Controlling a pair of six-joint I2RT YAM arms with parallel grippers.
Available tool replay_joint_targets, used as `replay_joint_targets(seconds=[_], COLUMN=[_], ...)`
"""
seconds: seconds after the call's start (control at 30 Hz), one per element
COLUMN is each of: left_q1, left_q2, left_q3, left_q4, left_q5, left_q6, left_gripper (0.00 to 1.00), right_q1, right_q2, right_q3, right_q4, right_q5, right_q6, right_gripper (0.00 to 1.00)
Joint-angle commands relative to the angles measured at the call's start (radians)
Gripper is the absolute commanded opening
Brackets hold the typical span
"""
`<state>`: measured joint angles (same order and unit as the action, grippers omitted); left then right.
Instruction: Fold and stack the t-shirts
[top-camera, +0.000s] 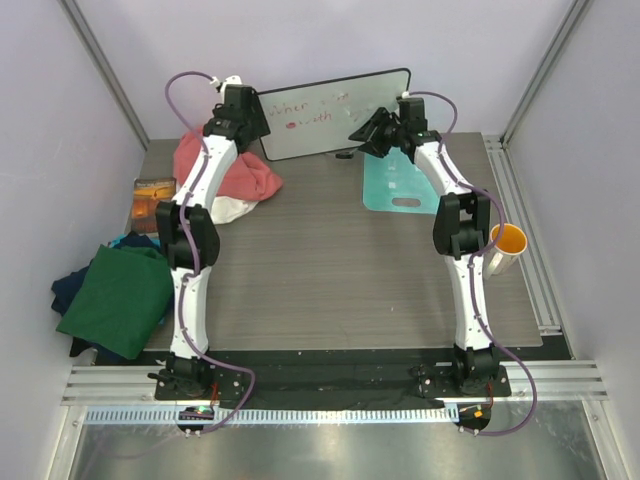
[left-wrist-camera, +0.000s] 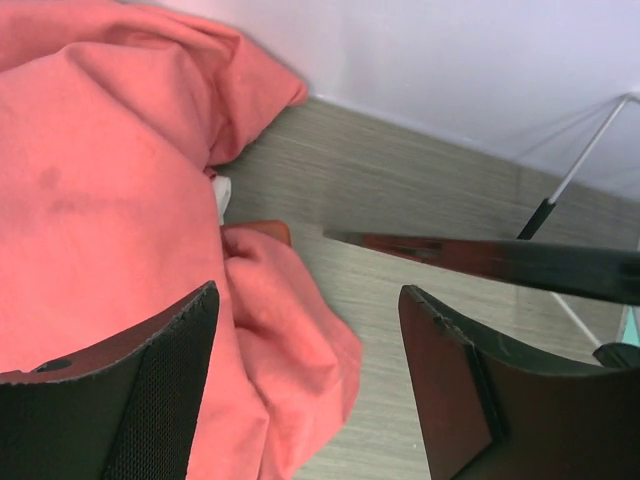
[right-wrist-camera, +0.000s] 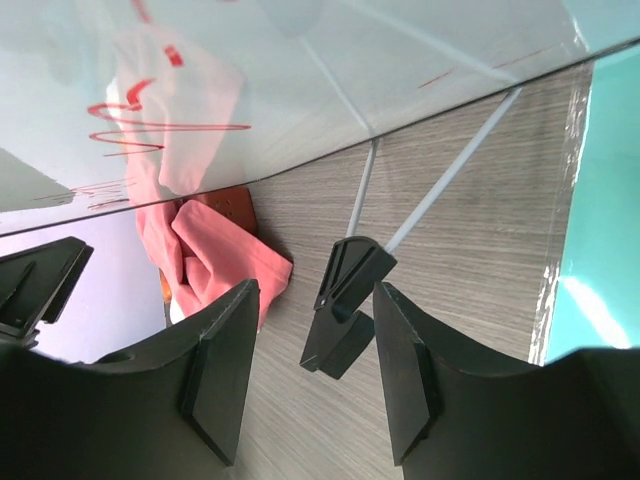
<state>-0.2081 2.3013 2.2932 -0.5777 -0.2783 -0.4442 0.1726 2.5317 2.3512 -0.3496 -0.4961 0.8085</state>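
Note:
A crumpled salmon-pink t-shirt lies at the table's back left. My left gripper hovers over its right edge. In the left wrist view the jaws stand open, a fold of the pink t-shirt lies by the left finger, and bare table shows by the right one. A dark green t-shirt rests on navy ones over the table's left edge. My right gripper is open at the whiteboard's base, its jaws standing apart well above the board's black foot.
A whiteboard with red writing stands along the back edge. A pale-teal mat lies flat at the back right. An orange cup sits by the right arm. An orange box lies left of the pink t-shirt.

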Motion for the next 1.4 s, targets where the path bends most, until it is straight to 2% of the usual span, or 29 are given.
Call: replay_joint_targets(seconds=[0.0, 0.43, 0.87, 0.97, 1.2, 1.37], left_q1=[0.016, 0.045, 0.073, 0.075, 0.075, 0.075], left_q2=[0.033, 0.095, 0.127, 0.144, 0.170, 0.176], left_q3=[0.058, 0.120, 0.138, 0.141, 0.126, 0.158], left_q4=[0.067, 0.110, 0.127, 0.134, 0.085, 0.062], left_q5=[0.033, 0.085, 0.093, 0.100, 0.091, 0.054], left_q6=[-0.040, -0.064, -0.088, -0.087, -0.106, -0.119], left_gripper=[0.73, 0.75, 0.75, 0.75, 0.75, 0.75], right_q1=[-0.025, -0.068, -0.074, -0.079, -0.074, -0.073], right_q2=[-0.034, 0.048, 0.130, 0.145, 0.128, 0.171], right_q3=[0.003, 0.059, 0.112, 0.080, 0.003, 0.074], right_q4=[0.116, 0.283, 0.333, 0.391, 0.469, 0.439], right_q5=[-0.015, 0.018, 0.054, 0.057, 0.068, 0.073], right_q6=[0.003, 0.139, 0.202, 0.257, 0.278, 0.294], right_gripper=[0.56, 0.59, 0.59, 0.59, 0.57, 0.56])
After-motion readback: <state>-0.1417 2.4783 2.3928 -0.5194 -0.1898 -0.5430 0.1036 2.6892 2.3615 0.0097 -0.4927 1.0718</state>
